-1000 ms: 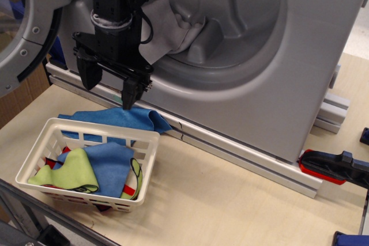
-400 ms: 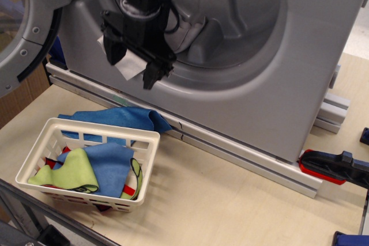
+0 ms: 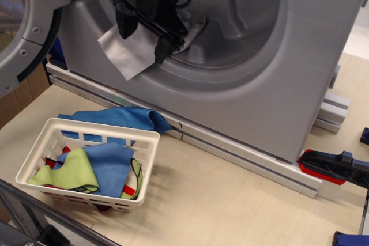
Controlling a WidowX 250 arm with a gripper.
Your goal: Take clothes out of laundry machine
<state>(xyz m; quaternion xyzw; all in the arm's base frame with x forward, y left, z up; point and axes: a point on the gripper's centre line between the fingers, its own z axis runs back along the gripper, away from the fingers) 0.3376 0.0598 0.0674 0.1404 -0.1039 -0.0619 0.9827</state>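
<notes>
The laundry machine [image 3: 265,84] fills the back of the view, its round door [image 3: 26,33] swung open at the left. A pale grey-white cloth [image 3: 125,53] hangs out of the drum over the lower left rim, and the rest of it lies bunched inside [image 3: 193,31]. My black gripper [image 3: 142,43] points down at the drum mouth, right in front of the cloth. Its two fingers stand apart, one on each side of the hanging fold. I cannot tell whether they touch the cloth.
A white slatted basket [image 3: 92,131] stands on the table at the front left, holding a blue cloth [image 3: 109,162] and a lime-green cloth [image 3: 69,174]. Another blue cloth [image 3: 124,117] lies on the table behind it. A red-black tool [image 3: 331,166] lies at the right.
My gripper has moved a little to the right at the drum mouth. The pale cloth's corner still hangs over the rim.
</notes>
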